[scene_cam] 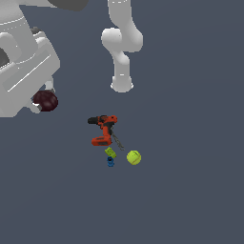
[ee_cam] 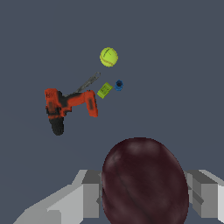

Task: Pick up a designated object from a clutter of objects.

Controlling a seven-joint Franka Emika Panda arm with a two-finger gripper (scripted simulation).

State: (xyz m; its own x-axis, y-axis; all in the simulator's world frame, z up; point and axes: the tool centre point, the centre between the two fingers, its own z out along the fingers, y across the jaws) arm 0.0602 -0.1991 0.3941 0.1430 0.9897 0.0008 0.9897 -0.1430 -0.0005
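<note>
**Maroon lump held aloft: slip is the main risk**

The gripper [ee_cam: 144, 192] has its fingers [ee_cam: 89, 199] clenched on the maroon lump [scene_cam: 45, 101], held clear of the floor and well apart from the clutter; rounded sides on 2 flat pads could let it roll out. Below: drill [scene_cam: 103, 129], tennis ball [scene_cam: 134, 157], lime-green piece [scene_cam: 110, 152], blue piece [scene_cam: 110, 162]; none obstructs.
</note>
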